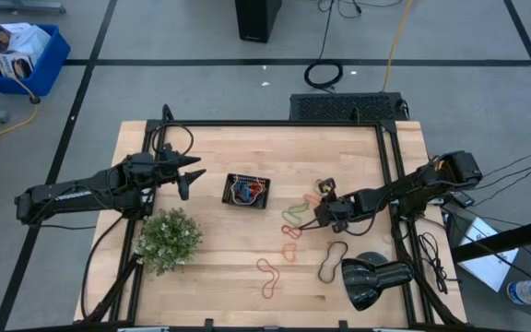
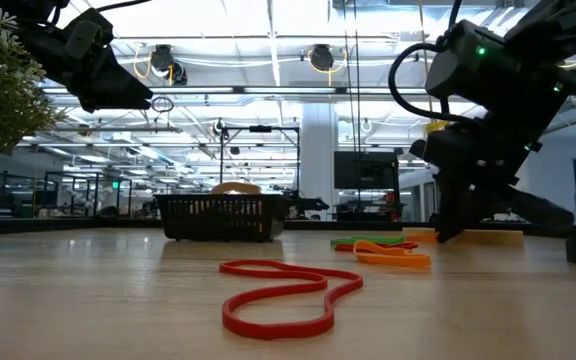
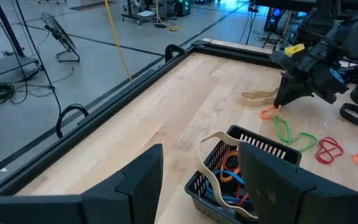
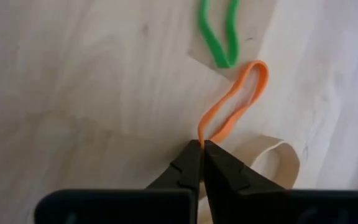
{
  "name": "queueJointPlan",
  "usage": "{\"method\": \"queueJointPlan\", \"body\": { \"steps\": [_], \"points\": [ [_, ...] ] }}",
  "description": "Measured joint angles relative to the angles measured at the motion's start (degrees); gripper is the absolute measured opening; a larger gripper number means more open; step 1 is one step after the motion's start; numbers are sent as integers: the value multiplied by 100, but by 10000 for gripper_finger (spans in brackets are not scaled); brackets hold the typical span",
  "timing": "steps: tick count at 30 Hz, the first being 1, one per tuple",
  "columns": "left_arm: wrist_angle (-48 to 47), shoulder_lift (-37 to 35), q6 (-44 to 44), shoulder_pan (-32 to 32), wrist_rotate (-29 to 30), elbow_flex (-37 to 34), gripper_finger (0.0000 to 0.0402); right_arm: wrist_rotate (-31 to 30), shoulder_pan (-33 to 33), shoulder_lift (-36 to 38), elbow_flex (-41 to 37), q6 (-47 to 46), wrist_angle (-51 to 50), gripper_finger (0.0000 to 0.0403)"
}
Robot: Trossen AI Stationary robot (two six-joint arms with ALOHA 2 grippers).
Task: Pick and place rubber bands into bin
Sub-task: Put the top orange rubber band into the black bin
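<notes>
The bin (image 1: 247,191), a small black mesh tray, stands mid-table with several bands inside; a tan band hangs over its rim (image 3: 211,163). Loose rubber bands lie flat to its right: green (image 1: 295,214), orange (image 4: 238,102), tan (image 1: 325,187), red (image 1: 291,231), another orange (image 1: 290,253), black (image 1: 332,261) and red (image 2: 278,295). My right gripper (image 4: 202,144) is down at the table, shut on the orange band. My left gripper (image 3: 201,186) hovers open just left of the bin, holding nothing. My right gripper pinches the orange band's near end (image 4: 201,132) between its two fingertips, both strands of the loop together. The fingers slant down from the table's right side, roughly in line with the band. The rest of the loop lies slack on the table (image 4: 253,81).
A green plant (image 1: 169,240) stands at the near left. A black lamp-like object (image 1: 376,279) lies at the near right. Black frame rails (image 1: 387,157) run along the table's edges. Bare wood (image 1: 219,267) lies between the plant and the near bands.
</notes>
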State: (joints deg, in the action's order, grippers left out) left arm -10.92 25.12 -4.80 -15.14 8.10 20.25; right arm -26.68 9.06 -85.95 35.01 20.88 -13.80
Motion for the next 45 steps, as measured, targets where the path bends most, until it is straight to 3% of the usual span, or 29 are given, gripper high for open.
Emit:
{"method": "queueJointPlan", "body": {
  "steps": [16, 21, 24, 28, 38, 45],
  "points": [
    [2, -2, 4, 0, 0, 0, 216, -155, -11, 919, 234, -175, 2365, 2],
    [1, 0, 4, -2, 0, 0, 216, 30, -37, 1265, 536, 174, 2928, 2],
    [2, -2, 4, -2, 0, 0, 216, 391, -116, 1297, 864, 587, 2830, 1],
    [2, -1, 3, -1, -1, 0, 216, 438, -315, 1100, 1543, 703, 2249, 1],
    [4, -2, 2, -2, -2, 0, 216, 474, -1088, 523, 3085, -25, 1007, 1],
    [4, -2, 2, 0, -2, 0, 216, 1905, -1523, 36, 3602, -532, 1054, 1]
  ]
}}
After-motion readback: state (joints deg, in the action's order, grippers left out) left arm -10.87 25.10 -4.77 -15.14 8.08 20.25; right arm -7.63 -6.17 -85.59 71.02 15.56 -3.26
